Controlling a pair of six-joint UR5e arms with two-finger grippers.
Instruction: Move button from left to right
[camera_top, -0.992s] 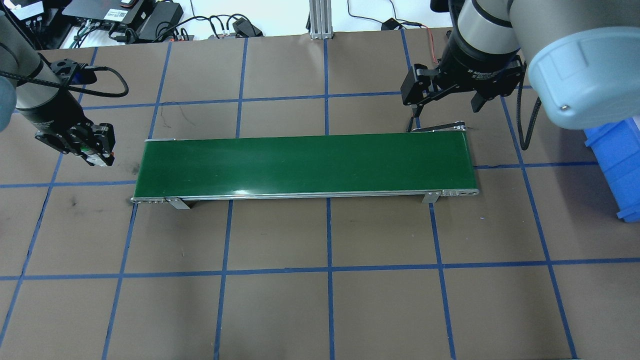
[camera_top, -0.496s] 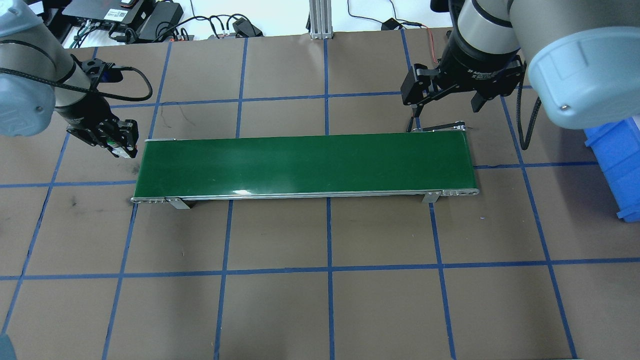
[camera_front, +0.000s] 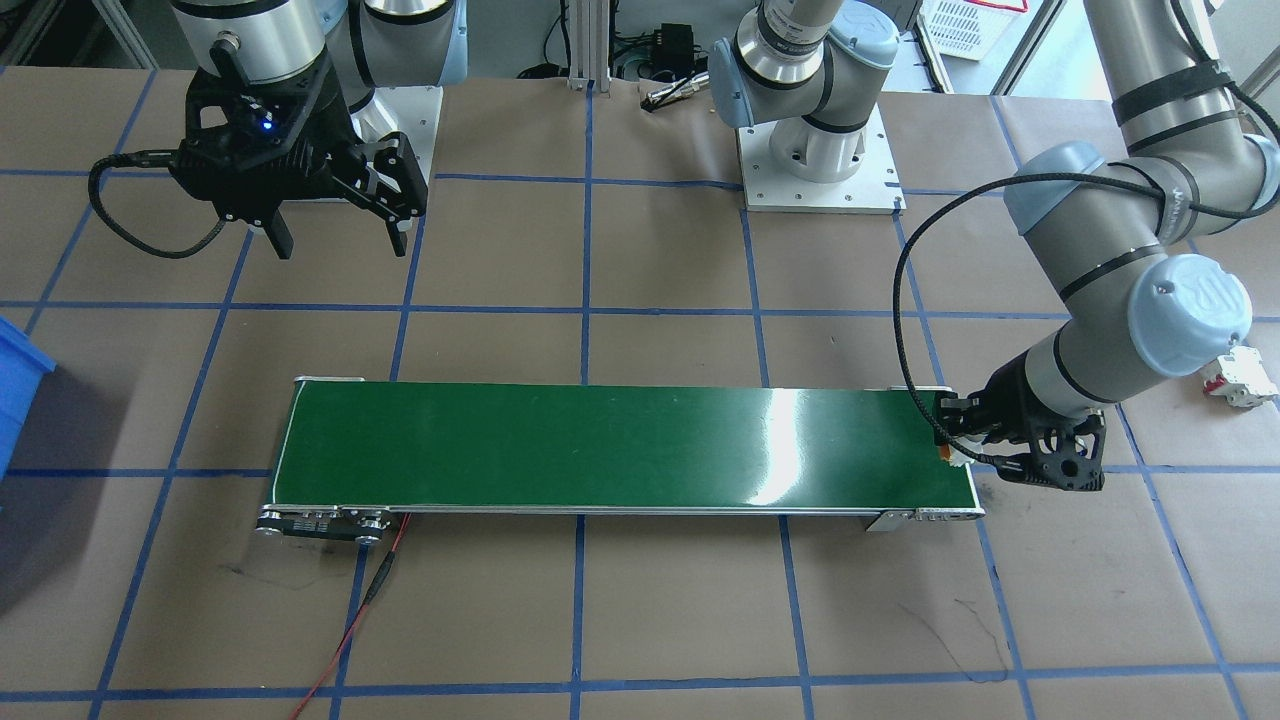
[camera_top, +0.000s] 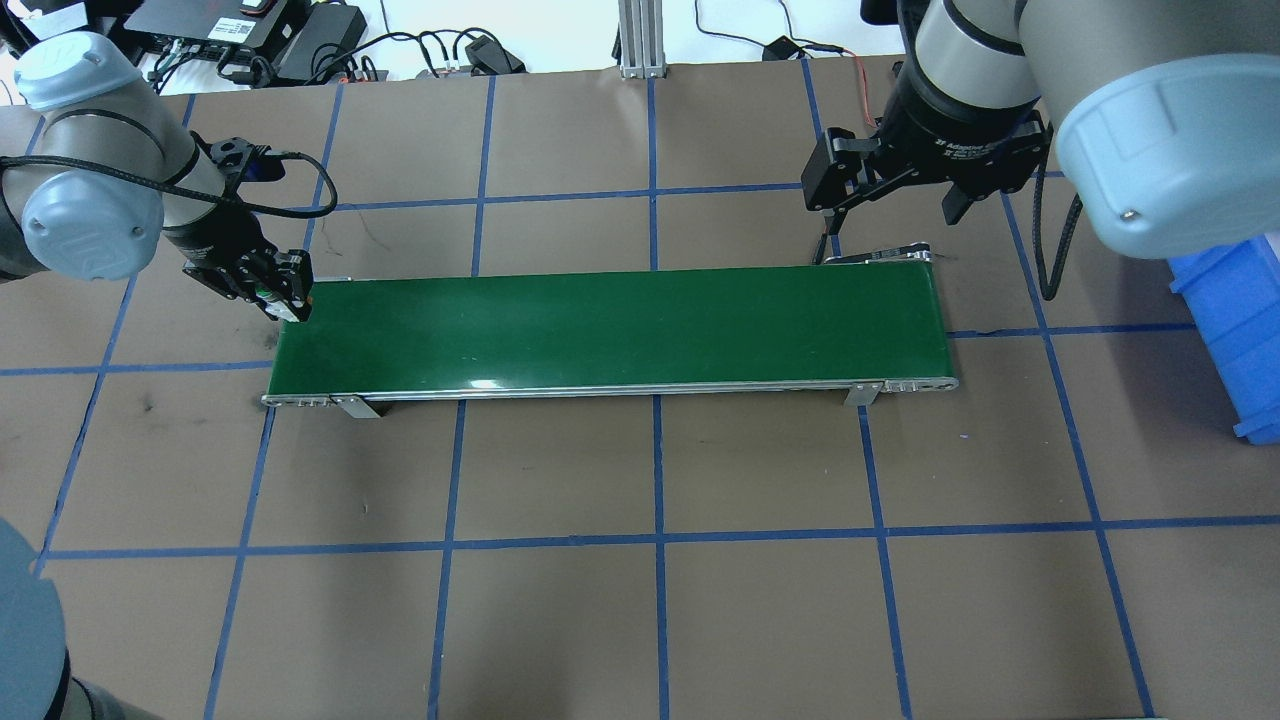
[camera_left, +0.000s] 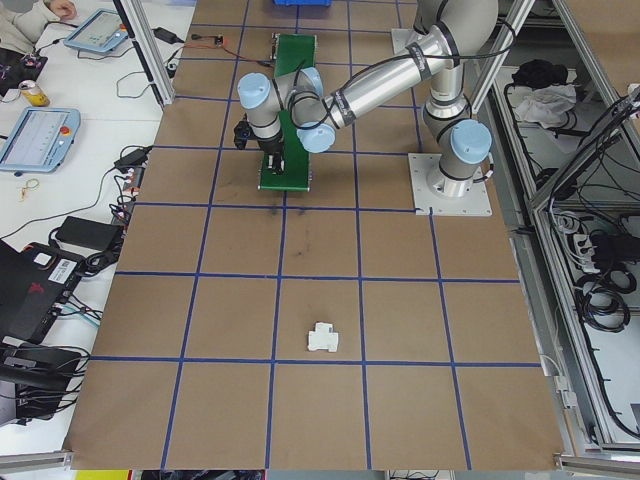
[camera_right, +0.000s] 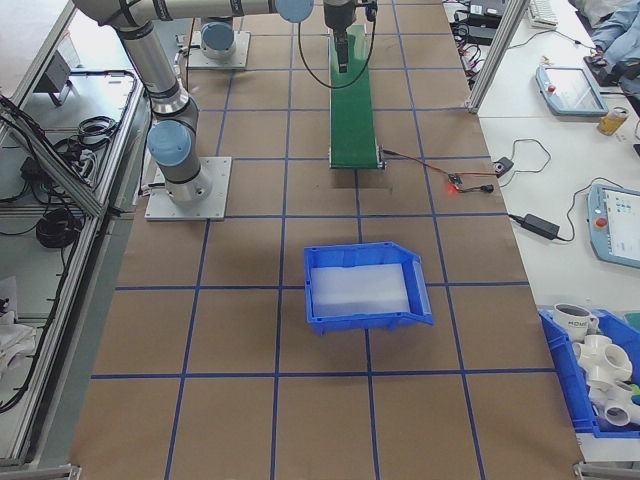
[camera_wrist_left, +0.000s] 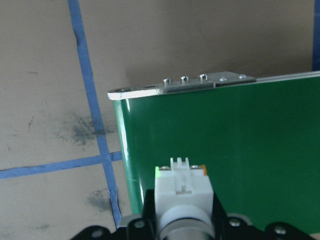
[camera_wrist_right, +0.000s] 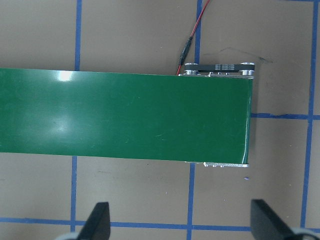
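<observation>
Count of what stands on and around the table

Two robot arms work here, each ending in one two-finger gripper: the left gripper (camera_top: 285, 298) and the right gripper (camera_top: 885, 205). One green conveyor belt (camera_top: 610, 325) lies across the table's middle. One button (camera_wrist_left: 181, 187) shows, with a white body, between the left gripper's fingers. One white blocky breaker (camera_left: 323, 338) with red parts lies on the brown paper. One blue bin (camera_right: 364, 287) sits on the table, and a second blue bin (camera_right: 592, 375) of white fittings stands off at the edge. Two tablet-like pendants (camera_left: 40, 137) rest on the side bench in the left view.
</observation>
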